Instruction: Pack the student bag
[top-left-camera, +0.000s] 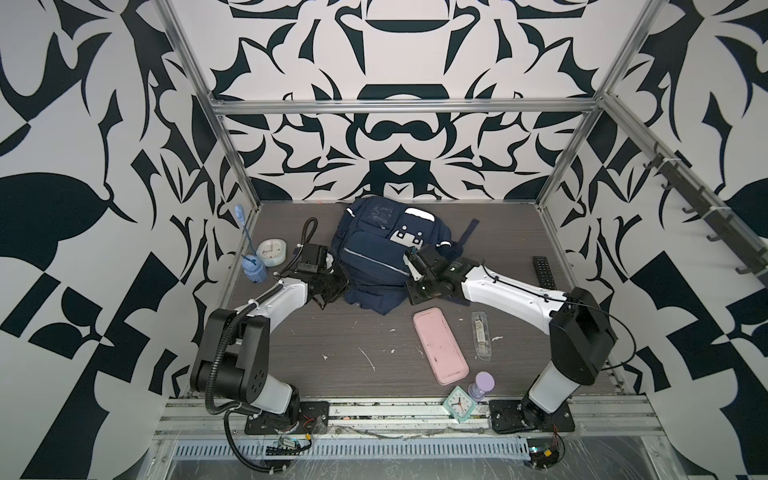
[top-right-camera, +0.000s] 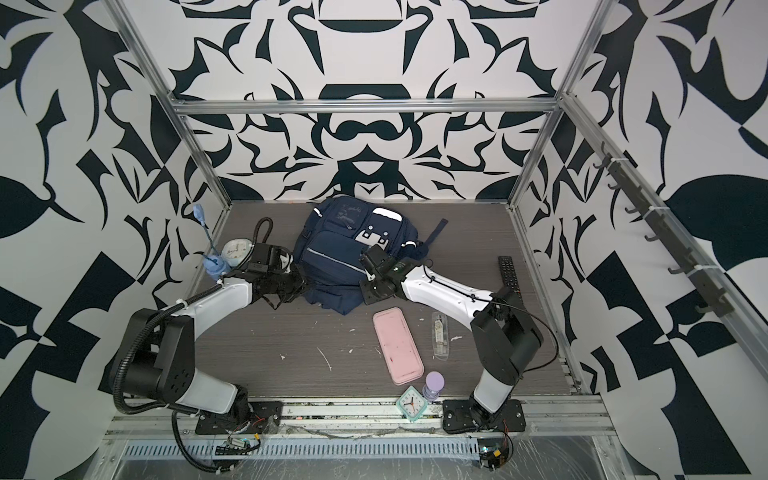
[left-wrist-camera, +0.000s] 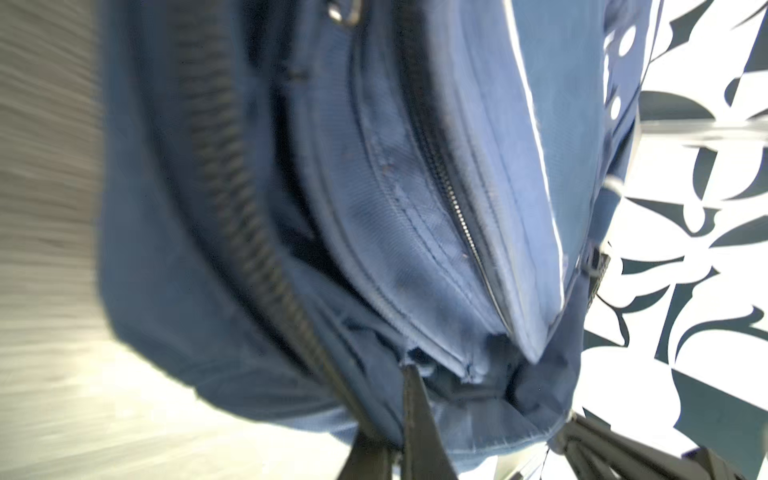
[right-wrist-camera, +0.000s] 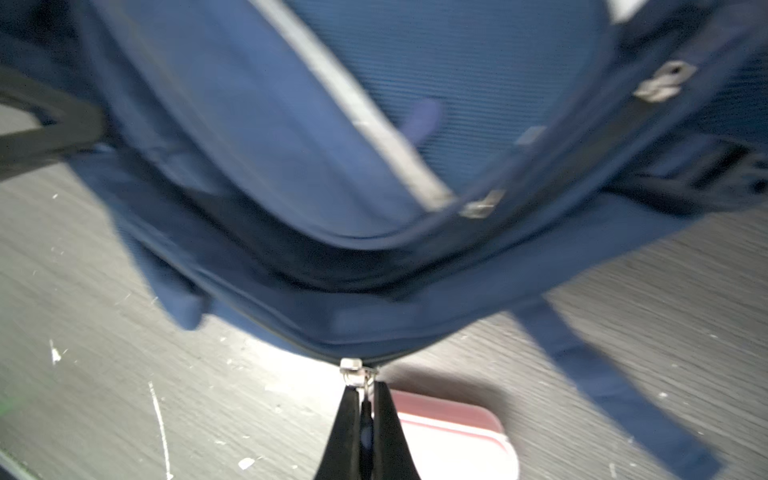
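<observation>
- One backpack (top-left-camera: 374, 249), navy, lying flap-pocket up at the 12 o'clock end of the table (top-left-camera: 332, 345), close to the back wall.
- Two grippers, both on it. The left gripper (left-wrist-camera: 409, 374) is pinched tight on a fold of fabric by the zip end, around the backpack's 8 o'clock corner.
- The right gripper (right-wrist-camera: 365, 388) is squeezed fully together on the silver zipper pull (right-wrist-camera: 353, 370), at the backpack's 4 o'clock edge.
- Two clocks: a round white clock (top-left-camera: 271, 252) at the backpack's 9 o'clock, and a square mint clock (top-left-camera: 458, 397) on the table's 6 o'clock edge.
- One each of the rest: a pink case (top-left-camera: 440, 347) at the backpack's 5 o'clock, a clear case (top-left-camera: 482, 336) just beside it, a remote (top-left-camera: 544, 272) at 3 o'clock, a lilac bottle (top-left-camera: 481, 384) right by the mint clock, and a blue bottle (top-left-camera: 253, 272) beside the round clock.
- Hard to see: both wrist views are pretty blurry. In both top views the fingertips are hidden against the backpack. The pink case is cut off in the right wrist view. I can't make out what's inside the clear case.
</observation>
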